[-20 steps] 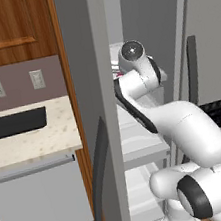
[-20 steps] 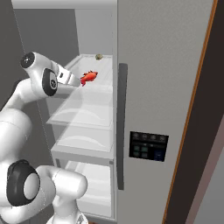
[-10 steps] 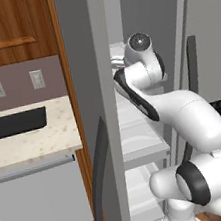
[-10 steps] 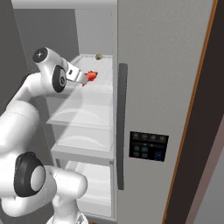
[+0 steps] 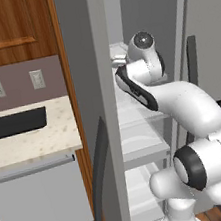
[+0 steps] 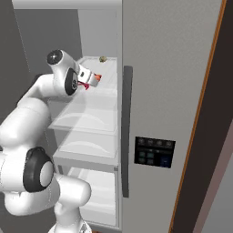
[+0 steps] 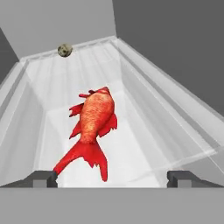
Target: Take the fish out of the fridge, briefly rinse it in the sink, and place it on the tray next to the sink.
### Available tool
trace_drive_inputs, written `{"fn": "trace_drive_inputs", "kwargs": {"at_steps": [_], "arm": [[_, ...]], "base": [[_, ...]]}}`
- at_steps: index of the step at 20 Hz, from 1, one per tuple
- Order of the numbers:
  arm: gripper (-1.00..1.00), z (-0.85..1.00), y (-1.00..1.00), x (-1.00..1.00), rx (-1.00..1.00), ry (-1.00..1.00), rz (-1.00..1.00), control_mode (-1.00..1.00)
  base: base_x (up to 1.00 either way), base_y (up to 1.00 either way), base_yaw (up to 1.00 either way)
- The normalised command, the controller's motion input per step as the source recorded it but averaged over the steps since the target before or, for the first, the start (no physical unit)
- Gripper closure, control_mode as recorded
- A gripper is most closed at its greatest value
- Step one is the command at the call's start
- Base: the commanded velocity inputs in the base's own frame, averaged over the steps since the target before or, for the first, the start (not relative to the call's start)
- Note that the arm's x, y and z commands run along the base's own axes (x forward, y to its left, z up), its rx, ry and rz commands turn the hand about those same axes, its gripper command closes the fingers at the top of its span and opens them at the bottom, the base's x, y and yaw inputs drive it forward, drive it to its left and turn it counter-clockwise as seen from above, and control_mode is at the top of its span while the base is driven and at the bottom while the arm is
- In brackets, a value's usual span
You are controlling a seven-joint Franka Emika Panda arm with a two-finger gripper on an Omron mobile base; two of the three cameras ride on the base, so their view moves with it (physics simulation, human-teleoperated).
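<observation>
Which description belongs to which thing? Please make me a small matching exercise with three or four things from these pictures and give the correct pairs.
Things:
1. fish
2. small round object
3. tray
4. gripper

Descriptions:
a. lies on the counter left of the fridge, flat and black
b. open, with one finger tip on each side of the tail
c. bright red-orange, lies on a white fridge shelf
d. at the back of the same shelf, brownish

Pairs: 1-c, 2-d, 3-a, 4-b
</observation>
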Motion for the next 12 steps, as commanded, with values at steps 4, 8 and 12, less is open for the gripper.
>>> {"fn": "trace_drive_inputs", "kwargs": {"at_steps": [4, 8, 12], "arm": [[-1.0, 0.0, 0.13, 0.93, 0.0, 0.15, 0.0, -1.0], [-1.0, 0.0, 0.24, 0.82, 0.0, 0.14, 0.0, -1.0], [-1.0, 0.0, 0.11, 0.25, 0.0, 0.1, 0.0, -1.0]], "base": [[0.0, 0.0, 0.0], [0.0, 0.0, 0.0], [0.0, 0.0, 0.0]]}}
